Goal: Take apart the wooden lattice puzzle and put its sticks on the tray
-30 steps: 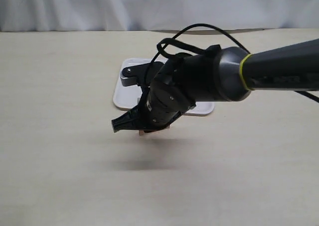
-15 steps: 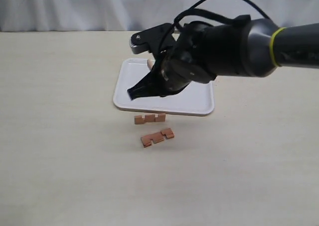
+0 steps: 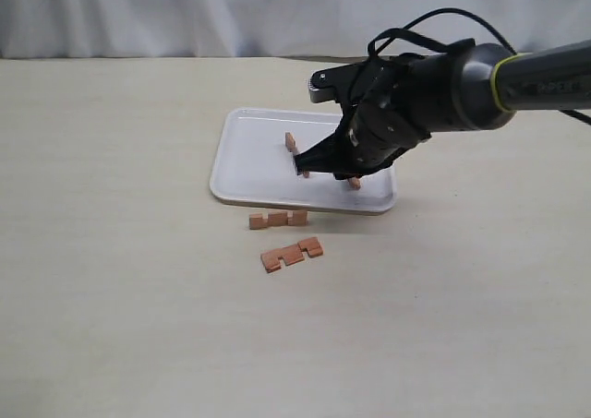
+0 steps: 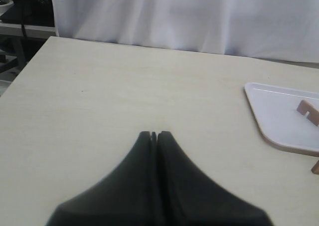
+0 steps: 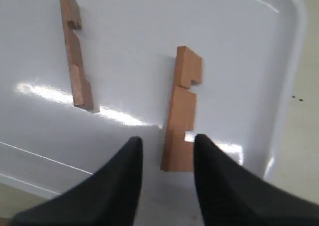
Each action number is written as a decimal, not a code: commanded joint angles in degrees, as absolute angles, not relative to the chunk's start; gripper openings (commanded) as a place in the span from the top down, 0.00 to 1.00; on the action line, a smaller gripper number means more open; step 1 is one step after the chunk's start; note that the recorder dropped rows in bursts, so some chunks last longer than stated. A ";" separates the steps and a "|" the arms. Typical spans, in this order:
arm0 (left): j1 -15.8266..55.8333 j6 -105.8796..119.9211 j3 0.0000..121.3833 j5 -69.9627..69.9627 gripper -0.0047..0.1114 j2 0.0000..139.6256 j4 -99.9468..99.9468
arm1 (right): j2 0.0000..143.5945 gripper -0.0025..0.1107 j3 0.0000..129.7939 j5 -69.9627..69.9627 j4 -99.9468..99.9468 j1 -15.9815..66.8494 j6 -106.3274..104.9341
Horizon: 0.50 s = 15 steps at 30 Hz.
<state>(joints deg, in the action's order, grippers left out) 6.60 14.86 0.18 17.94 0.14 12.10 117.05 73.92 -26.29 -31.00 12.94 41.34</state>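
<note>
No assembled lattice shows, only single sticks. Two notched reddish-brown sticks lie on the table just in front of the white tray. Two more rest inside the tray: one toward its middle, the other near its rim. My right gripper hangs open low over the tray, the near end of that second stick lying between its fingertips, untouched. In the exterior view this gripper covers the tray's right half. My left gripper is shut on nothing, over bare table well to the side of the tray.
A white cloth backdrop runs along the table's far edge. The right arm and its black cable stretch in from the right above the tray. The left arm is outside the exterior view.
The right arm moved from low over the table in front of the tray to low over the tray. The two sticks on the table came into view.
</note>
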 commanded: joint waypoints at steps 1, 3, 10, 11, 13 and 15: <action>6.00 15.16 0.00 17.41 0.96 0.00 12.22 | 116.73 0.43 73.98 -23.59 -29.13 13.68 40.45; 6.00 15.16 0.00 17.41 0.96 0.00 12.22 | 115.43 0.37 73.98 -24.07 -29.13 14.18 39.14; 6.00 15.16 0.00 17.41 0.96 0.00 12.22 | 110.04 0.35 73.98 -31.58 -25.77 16.18 31.89; 6.00 15.16 0.00 17.41 0.96 0.00 12.22 | 109.45 0.35 73.98 -33.00 -24.73 16.16 29.84; 6.00 15.16 0.00 17.41 0.96 0.00 12.22 | 108.60 0.35 73.98 -36.31 -21.16 16.29 25.25; 6.00 15.16 0.00 17.41 0.96 0.00 12.22 | 108.50 0.35 73.98 -39.82 -18.40 16.29 21.41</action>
<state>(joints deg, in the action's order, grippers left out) 6.60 14.86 0.18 17.94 0.14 12.10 109.30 73.92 -34.66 -22.46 16.25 27.64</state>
